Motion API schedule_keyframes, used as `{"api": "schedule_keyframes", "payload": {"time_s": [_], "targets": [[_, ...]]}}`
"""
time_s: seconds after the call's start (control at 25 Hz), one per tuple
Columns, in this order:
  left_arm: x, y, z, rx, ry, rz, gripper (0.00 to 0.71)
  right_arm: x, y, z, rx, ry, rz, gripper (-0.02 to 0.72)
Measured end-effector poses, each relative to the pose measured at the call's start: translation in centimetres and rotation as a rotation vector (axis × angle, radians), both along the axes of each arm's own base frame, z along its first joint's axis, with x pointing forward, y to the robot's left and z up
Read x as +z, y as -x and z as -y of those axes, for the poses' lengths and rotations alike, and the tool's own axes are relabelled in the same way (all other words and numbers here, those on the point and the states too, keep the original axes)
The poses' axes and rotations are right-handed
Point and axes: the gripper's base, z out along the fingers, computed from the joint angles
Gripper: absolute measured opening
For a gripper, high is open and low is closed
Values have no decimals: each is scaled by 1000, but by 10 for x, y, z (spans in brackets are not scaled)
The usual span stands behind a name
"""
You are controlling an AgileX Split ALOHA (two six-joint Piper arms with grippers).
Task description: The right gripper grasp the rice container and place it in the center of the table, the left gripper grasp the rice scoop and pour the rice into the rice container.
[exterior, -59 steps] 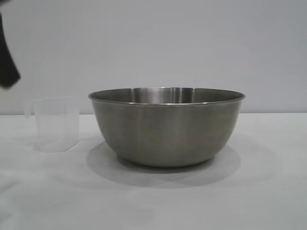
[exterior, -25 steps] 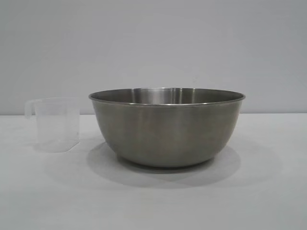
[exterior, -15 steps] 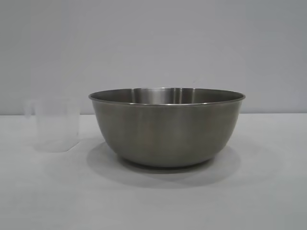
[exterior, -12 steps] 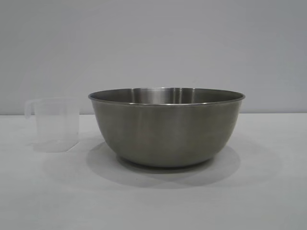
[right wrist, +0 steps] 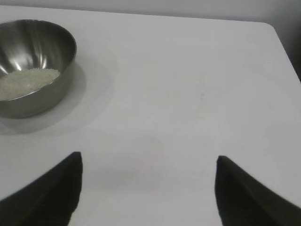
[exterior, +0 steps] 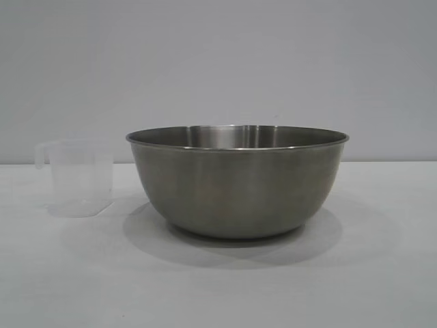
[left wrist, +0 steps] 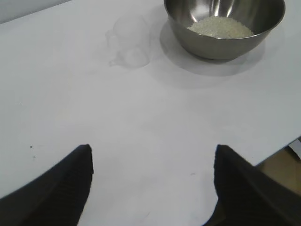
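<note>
The rice container [exterior: 237,181], a large steel bowl, stands in the middle of the white table [exterior: 218,287]. It holds a pale layer of rice [left wrist: 220,27], also seen in the right wrist view [right wrist: 26,81]. The rice scoop [exterior: 77,178], a small clear cup with a loop handle, stands upright and empty just left of the bowl, apart from it; it also shows in the left wrist view [left wrist: 130,41]. My left gripper [left wrist: 153,153] is open and empty, well back from the scoop. My right gripper [right wrist: 148,162] is open and empty over bare table, away from the bowl [right wrist: 33,66].
The table's edge [left wrist: 277,148] runs close to the left gripper, with floor beyond it. A rounded table corner [right wrist: 270,28] shows in the right wrist view. A plain grey wall [exterior: 218,61] stands behind the table.
A dark arm part seen at the exterior view's upper left 2.4 s ago has left the view. The bowl and the scoop have not moved.
</note>
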Motion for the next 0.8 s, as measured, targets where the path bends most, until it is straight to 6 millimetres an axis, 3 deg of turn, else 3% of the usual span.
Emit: {"api": "schedule_keyframes", "payload": {"time_s": [0.32, 0.8], "targets": [[0, 0, 0, 20, 0, 1, 475, 0, 0, 0, 0, 0, 0, 524], [0, 1, 3, 423, 1, 2, 475, 0, 0, 0, 0, 0, 0, 524]]}}
